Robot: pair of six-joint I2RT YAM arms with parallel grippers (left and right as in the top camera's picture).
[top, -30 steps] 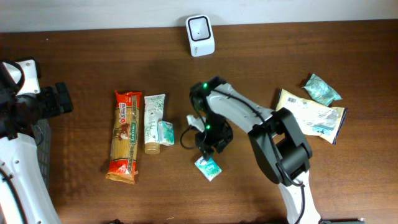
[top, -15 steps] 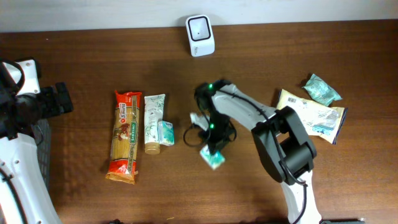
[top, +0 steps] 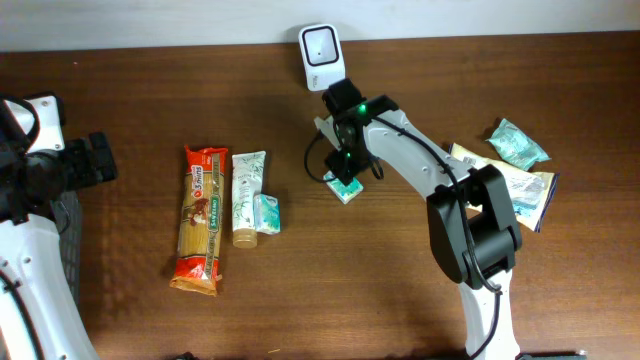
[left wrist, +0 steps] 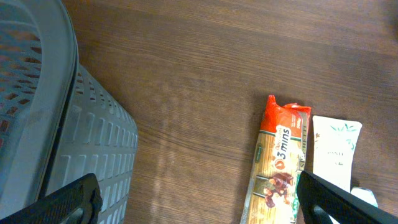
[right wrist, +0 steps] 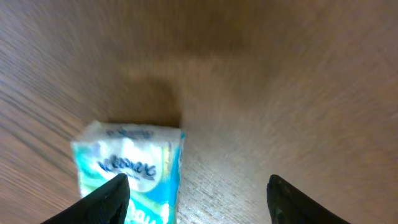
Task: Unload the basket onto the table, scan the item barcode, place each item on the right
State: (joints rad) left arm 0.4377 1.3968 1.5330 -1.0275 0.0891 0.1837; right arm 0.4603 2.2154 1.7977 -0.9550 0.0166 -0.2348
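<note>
- The right hand [right wrist: 202, 200] hangs over the surface [top: 150, 110] with its fingers spread, pinching nothing. The tissue pack [top: 346, 189] lies flat beside one fingertip, in the upper centre of the overhead frame.
- The pack sits near and below the white scanner [top: 322, 44], probably so the scanner's window can read the barcode. The code itself is not visible.
- The left hand [left wrist: 202, 202] is spread and empty at far left beside the grey basket [left wrist: 37, 93], seemingly parked out of the way.

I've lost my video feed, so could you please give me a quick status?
Left gripper open, beside the basket. Right gripper open. Tissue pack beneath it, ungripped, short of the scanner. No other item between them.
</note>
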